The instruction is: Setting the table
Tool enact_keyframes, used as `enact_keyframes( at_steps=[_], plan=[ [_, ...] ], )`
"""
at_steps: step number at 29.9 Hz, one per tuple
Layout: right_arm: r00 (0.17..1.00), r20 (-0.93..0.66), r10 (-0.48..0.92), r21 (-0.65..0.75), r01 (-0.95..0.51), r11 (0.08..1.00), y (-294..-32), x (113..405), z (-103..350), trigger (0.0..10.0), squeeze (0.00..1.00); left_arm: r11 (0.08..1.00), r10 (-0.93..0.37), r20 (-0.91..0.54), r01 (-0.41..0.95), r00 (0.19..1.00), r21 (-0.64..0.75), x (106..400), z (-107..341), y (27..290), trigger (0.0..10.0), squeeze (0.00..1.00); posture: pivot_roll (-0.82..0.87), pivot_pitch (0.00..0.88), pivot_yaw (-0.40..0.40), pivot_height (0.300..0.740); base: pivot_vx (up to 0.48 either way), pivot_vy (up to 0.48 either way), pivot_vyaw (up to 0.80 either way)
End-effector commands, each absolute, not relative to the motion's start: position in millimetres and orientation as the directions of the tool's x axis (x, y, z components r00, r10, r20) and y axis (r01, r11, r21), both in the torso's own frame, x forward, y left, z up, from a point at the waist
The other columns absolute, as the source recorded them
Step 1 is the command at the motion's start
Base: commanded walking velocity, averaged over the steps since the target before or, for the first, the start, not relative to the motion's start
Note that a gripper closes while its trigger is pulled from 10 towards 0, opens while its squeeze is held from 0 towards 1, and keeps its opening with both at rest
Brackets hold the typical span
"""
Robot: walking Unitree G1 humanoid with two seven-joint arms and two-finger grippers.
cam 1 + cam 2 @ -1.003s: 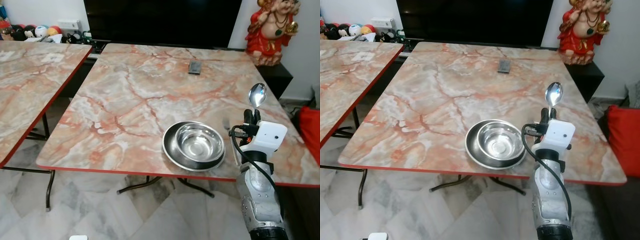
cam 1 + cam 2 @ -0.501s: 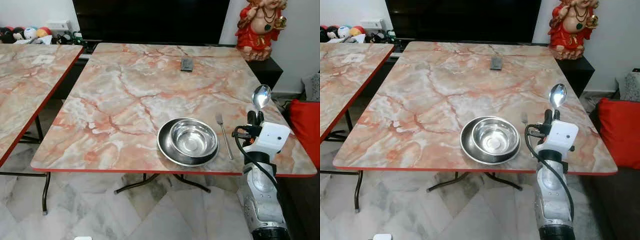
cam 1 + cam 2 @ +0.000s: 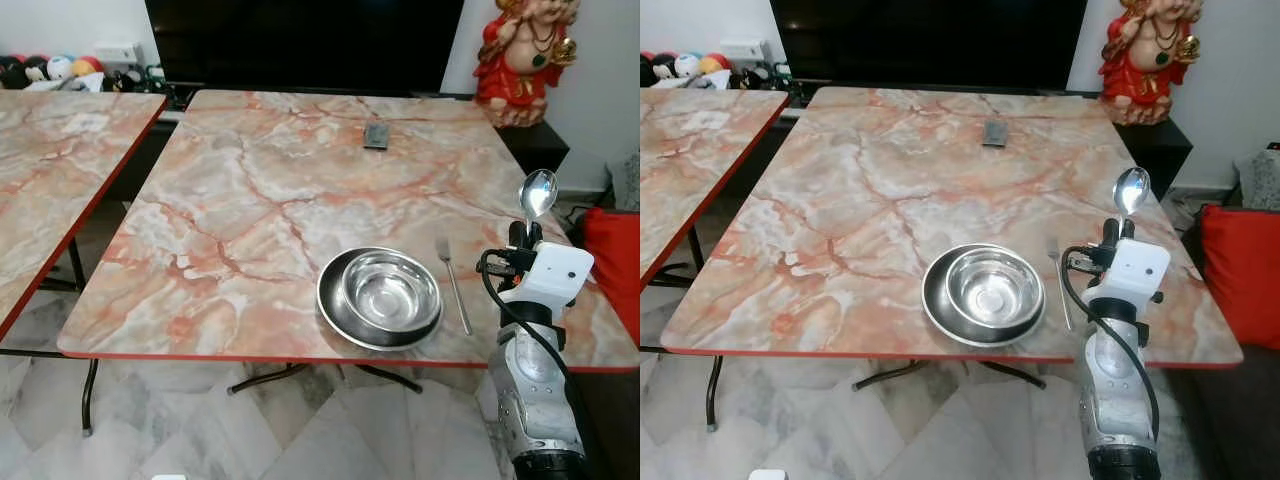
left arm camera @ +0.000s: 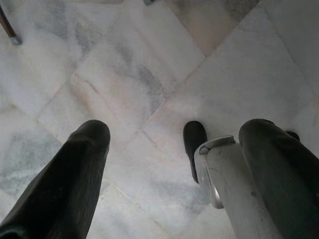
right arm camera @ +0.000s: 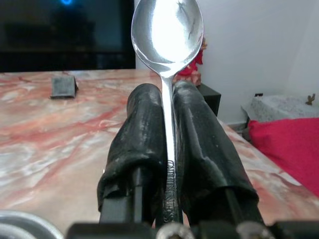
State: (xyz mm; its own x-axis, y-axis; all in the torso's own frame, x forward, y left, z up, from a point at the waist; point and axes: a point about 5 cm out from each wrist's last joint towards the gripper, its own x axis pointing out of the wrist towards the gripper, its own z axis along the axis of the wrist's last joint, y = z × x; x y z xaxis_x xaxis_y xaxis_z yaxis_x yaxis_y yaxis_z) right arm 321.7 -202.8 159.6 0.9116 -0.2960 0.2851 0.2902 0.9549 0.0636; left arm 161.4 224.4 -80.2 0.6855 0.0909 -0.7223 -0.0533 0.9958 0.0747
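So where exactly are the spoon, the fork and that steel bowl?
spoon (image 3: 539,192), left eye view, on its shiny bowl end above the right claw.
fork (image 3: 457,291), left eye view, mid-handle, lying on the table right of the plate.
steel bowl (image 3: 390,288), left eye view, on its inner bottom.

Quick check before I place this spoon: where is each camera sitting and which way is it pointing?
Left and right eye views: on the head, looking forward and down at the marble table, bowl, fork; right arm rises at right.
Left wrist view: hanging low, facing the floor; open left gripper.
Right wrist view: along the right gripper clamping the spoon, facing across the table.
Shared: spoon, table, remote.
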Motion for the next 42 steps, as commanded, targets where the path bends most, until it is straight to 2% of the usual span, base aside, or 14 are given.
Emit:
enact_keyframes(
  at_steps=[1, 23, 42],
  plan=[
    [0.905, 0.293, -0.309, 0.059, 0.305, 0.950, -207, 323, 162, 10.0, 0.00, 0.996, 0.084, -0.747, -0.042, 0.660, 0.074, 154, -84, 224, 10.0, 0.00, 0.02, 0.107, -0.026, 0.740, 0.322, 0.000, 0.00],
    [0.882, 0.330, -0.336, 0.057, 0.336, 0.940, -216, 331, 173, 10.0, 0.00, 0.997, 0.078, -0.755, -0.039, 0.651, 0.069, 151, -85, 224, 10.0, 0.00, 0.02, 0.115, -0.022, 0.740, 0.015, 0.000, 0.00],
    [0.877, 0.339, -0.340, 0.063, 0.340, 0.938, -218, 332, 174, 10.0, 0.00, 0.997, 0.075, -0.750, -0.044, 0.657, 0.062, 153, -85, 222, 10.0, 0.00, 0.01, 0.115, -0.024, 0.740, 0.270, 0.000, 0.00]
  ],
)
